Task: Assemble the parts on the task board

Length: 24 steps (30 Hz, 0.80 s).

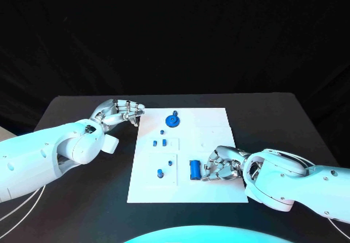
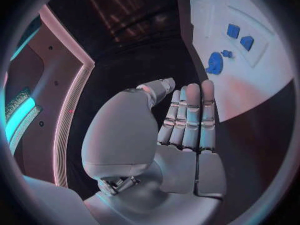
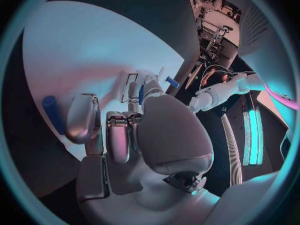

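Note:
The white task board (image 1: 219,121) lies in the middle of the table. On it are a blue round disc (image 1: 172,120), small blue pieces (image 1: 160,143), two short blue pegs (image 1: 160,173) and a blue cylinder (image 1: 194,169) lying flat. My right hand (image 1: 222,165) hovers over the board's near right part, fingers curled in, just right of the cylinder (image 3: 53,114), which lies apart from the fingers (image 3: 81,117). My left hand (image 1: 120,112) hovers off the board's far left corner. Its fingers (image 2: 190,115) are stretched out and hold nothing; the disc (image 2: 215,63) lies beyond them.
The black table (image 1: 80,116) runs round the board on all sides. Both white arms come in low over the table's near corners. A black curtain stands behind the far edge.

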### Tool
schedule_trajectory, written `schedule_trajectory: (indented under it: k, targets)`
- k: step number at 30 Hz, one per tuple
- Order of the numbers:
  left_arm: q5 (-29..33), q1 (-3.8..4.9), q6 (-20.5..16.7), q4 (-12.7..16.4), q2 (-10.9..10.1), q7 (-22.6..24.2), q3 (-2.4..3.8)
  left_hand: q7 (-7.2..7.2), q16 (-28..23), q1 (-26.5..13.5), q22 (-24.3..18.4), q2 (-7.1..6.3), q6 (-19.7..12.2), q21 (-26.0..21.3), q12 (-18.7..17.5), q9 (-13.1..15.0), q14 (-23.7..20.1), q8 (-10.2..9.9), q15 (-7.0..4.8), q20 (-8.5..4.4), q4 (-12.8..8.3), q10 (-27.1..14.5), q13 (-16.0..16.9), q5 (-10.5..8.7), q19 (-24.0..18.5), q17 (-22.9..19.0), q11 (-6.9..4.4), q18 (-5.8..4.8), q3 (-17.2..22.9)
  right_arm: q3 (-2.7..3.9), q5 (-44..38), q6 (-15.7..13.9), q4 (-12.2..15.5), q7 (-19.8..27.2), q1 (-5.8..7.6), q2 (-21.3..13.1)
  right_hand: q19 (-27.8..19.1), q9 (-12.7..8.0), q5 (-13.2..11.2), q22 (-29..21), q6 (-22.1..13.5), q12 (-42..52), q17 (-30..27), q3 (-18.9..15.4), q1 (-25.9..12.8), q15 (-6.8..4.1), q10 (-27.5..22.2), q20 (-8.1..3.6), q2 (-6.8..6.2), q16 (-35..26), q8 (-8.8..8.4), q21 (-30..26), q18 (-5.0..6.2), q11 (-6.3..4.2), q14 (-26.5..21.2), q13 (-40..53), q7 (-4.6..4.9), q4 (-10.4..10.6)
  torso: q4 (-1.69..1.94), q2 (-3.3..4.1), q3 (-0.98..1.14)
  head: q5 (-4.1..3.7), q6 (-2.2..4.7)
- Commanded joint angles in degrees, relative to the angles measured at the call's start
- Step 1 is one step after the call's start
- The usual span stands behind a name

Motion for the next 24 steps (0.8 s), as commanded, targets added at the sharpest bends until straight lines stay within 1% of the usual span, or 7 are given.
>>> schedule_trajectory:
  k: [1,6,12,18,20,22,24]
  targets:
    - [0.3,0.0,0.3,0.1,0.1,0.3,0.04,0.06,0.1,-0.4,-0.1,0.08,-0.3,-0.3,0.3,-0.1,-0.4,0.3,0.02,0.31,0.3,-0.4,-0.1,0.3,0.0,-0.1,0.03,0.81,-0.1,-0.01,-1.7,1.8,0.2,0.2,-0.05,0.0,2.4,-0.1,0.3,8.2,0.2,0.2,15.1,0.3,0.2,-0.36,5.8,-0.49,-0.29,0.2,-0.29,0.2,-0.64,-0.22,5.9,14.6,-0.13,0.2,0.01,0.01,0.01,-0.01,0.08]
    - [0.3,0.0,0.3,0.1,0.1,0.3,0.04,0.06,0.1,-0.4,-0.1,0.08,-0.3,-0.3,0.3,-0.1,-0.4,0.3,0.02,0.31,0.3,-0.4,-0.1,0.3,0.0,-0.1,0.03,0.81,-0.1,-0.01,-1.6,0.5,0.4,0.6,-0.04,-0.3,2.4,-0.3,0.0,8.3,0.4,0.1,15.1,0.6,-1.3,-0.25,5.7,-0.42,-0.56,0.2,-0.42,0.2,-0.66,-0.09,5.9,14.6,0.0,0.4,0.03,0.03,0.03,-0.07,0.1]
    - [0.3,0.0,0.3,0.1,0.1,0.3,0.04,0.06,0.1,-0.4,-0.1,0.08,-0.3,-0.3,0.3,-0.1,-0.4,0.3,0.02,0.31,0.3,-0.4,-0.1,0.3,0.0,-0.1,0.03,0.81,-0.1,0.12,0.5,-3.1,1.3,2.5,0.48,-1.9,2.4,-0.6,0.2,8.3,0.0,0.1,15.1,1.2,-3.7,-0.11,5.7,-0.31,-0.8,0.2,-0.88,-0.2,-0.61,0.1,5.9,14.6,0.25,0.4,0.03,-0.02,0.0,-0.13,0.26]
    - [0.5,0.0,0.5,0.1,0.1,0.6,0.04,0.06,0.1,-0.5,-0.1,0.07,-0.3,-0.4,0.3,-0.1,-0.4,0.3,0.02,0.32,0.3,-0.4,-0.1,0.29,0.1,-0.1,0.03,0.81,-0.1,0.21,5.7,-6.7,1.8,6.3,2.85,-5.4,2.2,-1.2,0.3,8.1,-1.9,-0.2,14.9,2.4,-4.5,0.47,5.6,0.09,-1.71,0.1,-2.28,-1.4,-0.48,0.86,5.8,14.4,1.18,0.3,-0.03,-0.06,-0.05,-0.73,0.52]
    - [0.7,0.0,0.6,0.2,0.1,0.9,0.04,0.06,0.2,-0.7,-0.2,-0.06,-0.4,-0.5,0.4,-0.1,-0.4,0.4,0.06,0.36,0.5,-0.5,-0.1,0.24,0.1,0.0,0.05,0.8,-0.2,0.21,6.2,-6.9,1.6,7.2,3.84,-7.0,2.2,-1.6,0.0,8.1,-3.4,-0.2,15.0,3.1,-4.7,0.99,5.6,0.45,-2.47,0.2,-3.47,-1.6,-0.5,1.51,5.8,14.4,1.93,0.3,-0.04,-0.08,-0.11,-1.2,0.58]
    - [1.0,0.0,0.9,0.4,0.0,1.3,0.04,0.05,0.2,-1.1,-0.3,-0.2,-0.5,-0.7,0.6,-0.1,-0.4,0.4,0.11,0.42,0.8,-0.5,-0.1,0.19,0.1,0.0,0.06,0.78,-0.4,0.21,5.2,-6.4,1.1,7.7,4.78,-9.3,2.2,-1.7,-0.4,8.2,-3.7,-0.2,15.1,3.5,-4.8,1.22,5.6,0.65,-3.03,0.2,-3.89,-1.4,-0.54,1.76,5.9,14.4,2.18,0.3,-0.07,-0.08,-0.21,-1.77,0.66]
    - [1.4,0.0,1.2,0.5,0.0,1.7,0.04,0.03,0.3,-1.4,-0.4,-0.31,-0.5,-0.9,0.6,-0.1,-0.4,0.4,0.13,0.46,1.0,-0.6,-0.1,0.17,0.1,0.0,0.06,0.78,-0.6,0.2,3.8,-5.4,0.7,7.7,5.15,-10.8,2.3,-1.8,-0.9,8.2,-3.7,-0.3,15.1,3.8,-4.7,1.33,5.5,0.76,-3.5,0.2,-4.05,-1.2,-0.56,1.85,5.9,14.4,2.26,0.3,-0.05,-0.03,-0.17,-2.07,0.75]
